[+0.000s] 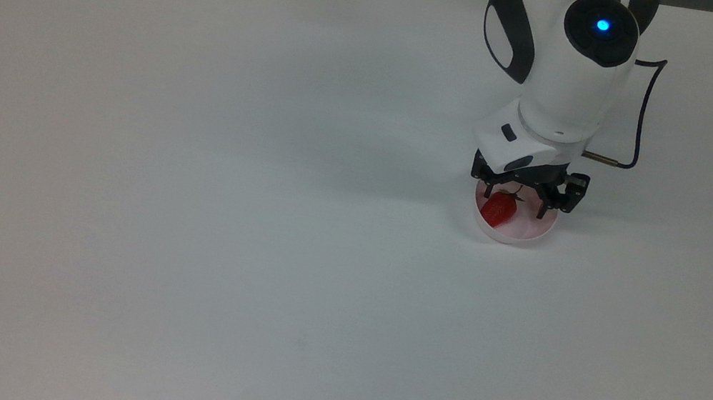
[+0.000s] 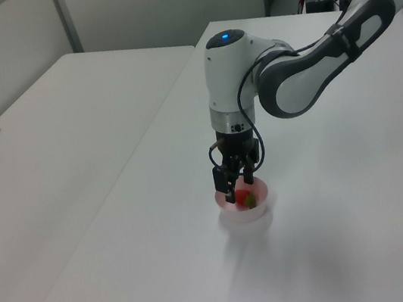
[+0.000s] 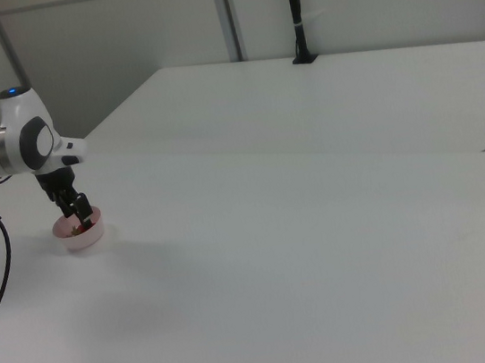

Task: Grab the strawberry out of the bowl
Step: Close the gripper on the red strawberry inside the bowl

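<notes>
One step remained — the grasp itself. The black two-finger gripper [image 1: 516, 205] hung spread wide, its tips dipped into the pale pink translucent plastic bowl [image 1: 514, 236] out on the open white table, straddling the small red strawberry [image 1: 499, 209] — not yet lifted.

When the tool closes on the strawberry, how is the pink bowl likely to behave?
The bowl looks thin, translucent and small, so it is probably light and may slide on the smooth white table if nudged. The tool has fingers inside the rim, so a sideways bump could tip it. The strawberry may shift.
</notes>
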Robot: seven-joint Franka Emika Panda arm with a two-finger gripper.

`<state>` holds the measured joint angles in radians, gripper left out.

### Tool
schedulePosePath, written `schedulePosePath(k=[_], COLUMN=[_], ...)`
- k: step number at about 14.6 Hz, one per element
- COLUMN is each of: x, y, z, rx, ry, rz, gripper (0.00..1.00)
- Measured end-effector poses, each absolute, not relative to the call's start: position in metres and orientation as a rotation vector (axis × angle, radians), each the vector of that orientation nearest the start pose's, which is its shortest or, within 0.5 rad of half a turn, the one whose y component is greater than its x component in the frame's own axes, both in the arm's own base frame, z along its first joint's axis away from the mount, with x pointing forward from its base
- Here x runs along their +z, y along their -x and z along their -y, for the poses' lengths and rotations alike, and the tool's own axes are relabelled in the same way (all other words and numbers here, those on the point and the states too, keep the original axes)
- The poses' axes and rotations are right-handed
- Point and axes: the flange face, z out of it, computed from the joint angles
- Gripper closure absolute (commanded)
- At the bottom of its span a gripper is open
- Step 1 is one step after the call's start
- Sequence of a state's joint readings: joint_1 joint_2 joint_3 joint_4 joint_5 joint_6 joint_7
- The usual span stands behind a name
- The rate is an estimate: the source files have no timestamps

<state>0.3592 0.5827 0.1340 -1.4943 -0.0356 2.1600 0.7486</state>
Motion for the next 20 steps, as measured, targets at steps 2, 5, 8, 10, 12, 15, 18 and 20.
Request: schedulePosePath(k=[2, 5, 8, 10, 12, 15, 18, 20], x=[0.341, 0.340, 0.338, 0.330, 0.320, 0.310, 0.312, 0.319], y=[-0.638, -0.638, -0.638, -0.638, -0.637, -0.637, -0.637, -0.639], z=[-0.323, -0.323, -0.323, -0.324, -0.325, -0.325, -0.325, -0.326], rx=[-0.081, -0.087, -0.084, -0.068, -0.050, -0.036, -0.047, -0.065], ry=[3.038, 3.046, 3.047, 3.053, 3.062, 3.072, 3.078, 3.072], rz=[-0.390, -0.384, -0.384, -0.383, -0.381, -0.377, -0.370, -0.368], gripper=[0.32, 0.32, 0.32, 0.32, 0.49, 0.73, 0.74, 0.74])
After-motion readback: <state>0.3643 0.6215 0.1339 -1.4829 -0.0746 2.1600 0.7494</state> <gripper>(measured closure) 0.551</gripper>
